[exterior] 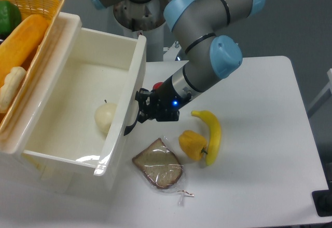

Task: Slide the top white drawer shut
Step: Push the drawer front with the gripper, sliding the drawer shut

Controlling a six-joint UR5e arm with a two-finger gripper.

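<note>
Here the top white drawer (78, 103) stands pulled out to the left of the claw (141, 108), a pale pear-like fruit inside it. The claw touches the drawer's black handle (133, 115); whether its fingers are apart cannot be told. Below it lies wrapped bread (158, 163); to its right, a yellow pepper (192, 144) and banana (211, 134).

Cream-white top white drawer (78, 90) with black handle (131, 125) — yellow banana (212, 134), yellow pepper (192, 144), grey-blue arm (207, 46).
</note>
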